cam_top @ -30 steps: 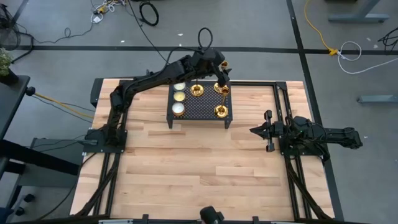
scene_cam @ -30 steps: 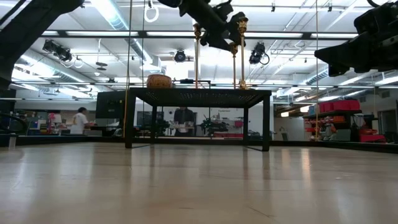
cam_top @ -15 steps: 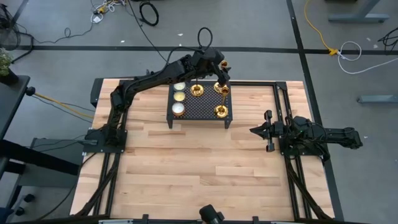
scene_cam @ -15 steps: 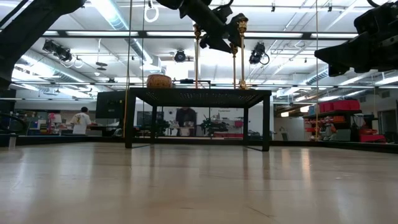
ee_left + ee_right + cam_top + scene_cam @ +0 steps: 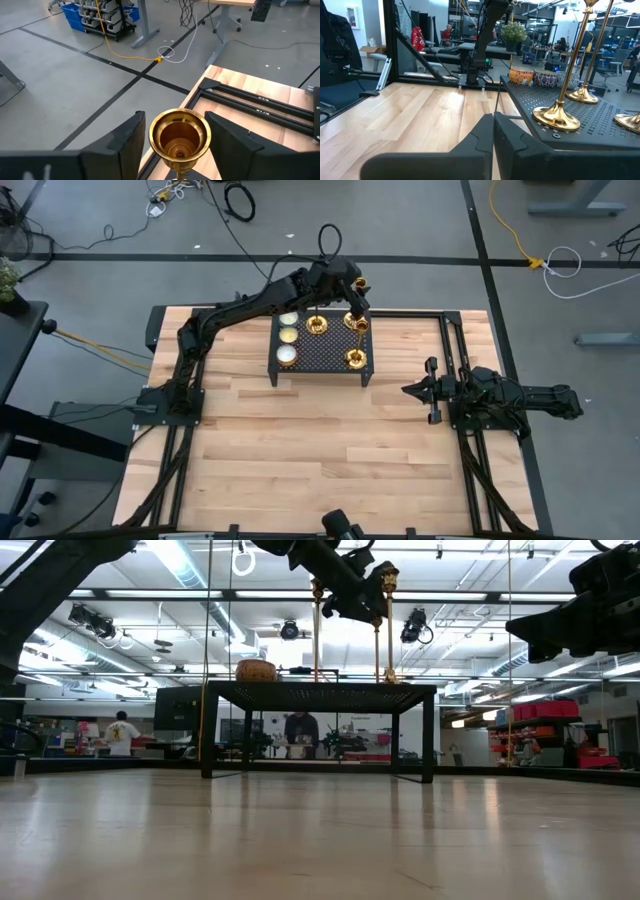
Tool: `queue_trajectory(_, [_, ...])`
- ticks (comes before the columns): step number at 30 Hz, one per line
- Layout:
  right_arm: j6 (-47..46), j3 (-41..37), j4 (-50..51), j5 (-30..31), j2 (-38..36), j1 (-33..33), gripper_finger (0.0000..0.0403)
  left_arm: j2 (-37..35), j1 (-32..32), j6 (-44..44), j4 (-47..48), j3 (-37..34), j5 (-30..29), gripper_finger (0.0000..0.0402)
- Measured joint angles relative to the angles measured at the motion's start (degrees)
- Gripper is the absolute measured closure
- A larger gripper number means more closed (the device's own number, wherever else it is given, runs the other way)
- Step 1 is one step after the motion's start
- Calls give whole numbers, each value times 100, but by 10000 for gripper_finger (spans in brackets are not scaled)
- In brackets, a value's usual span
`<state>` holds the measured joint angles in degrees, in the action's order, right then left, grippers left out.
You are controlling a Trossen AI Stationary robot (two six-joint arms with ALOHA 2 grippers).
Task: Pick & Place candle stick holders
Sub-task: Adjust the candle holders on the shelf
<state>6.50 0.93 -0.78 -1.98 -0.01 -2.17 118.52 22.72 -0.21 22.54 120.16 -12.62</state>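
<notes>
The wooden counter [image 5: 320, 450] carries a black mesh rack [image 5: 322, 352] at its far side, and on the rack stand three brass candle stick holders [image 5: 354, 358], with three small round tins [image 5: 287, 346] in a row along the rack's other edge. The left arm reaches over the rack, and the left gripper [image 5: 172, 137] sits at the cup top of the candle stick holder in the far corner [image 5: 179, 135]; its fingers [image 5: 131, 142] flank the cup on both sides with a narrow gap showing, so the gripper is partly open and not yet clamped on anything. The right gripper [image 5: 493, 131] is held well above the counter beside its base, fingers pressed together and empty

Each holder looks like solid polished metal: rigid, not fragile, and slick under the pads. The stem is tall and thin over a wide flared base [image 5: 555, 114], so most of the weight probably sits low and the piece would swing or tip if pinched loosely. The cup is wider than the stem and its rim flares, which gives the fingers a lip to catch; a hold just under the cup, or squarely across it, seems safest. A straight lift would keep it clear of its two neighbours [image 5: 316, 630], which stand near
</notes>
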Motion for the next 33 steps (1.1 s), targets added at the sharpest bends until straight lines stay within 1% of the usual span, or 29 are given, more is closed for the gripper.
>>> queue_trajectory(18, [0, -1, 0, 0, 0, 1, 389, 0, 0, -2, 3, 0, 0, 243])
queue_trajectory(26, [0, 0, 0, 0, 0, 2, 389, 0, -2, -2, 3, 0, 0, 241])
queue_trajectory(33, [0, 0, 0, 0, 0, 1, 389, -2, -2, -2, 3, 0, 0, 249])
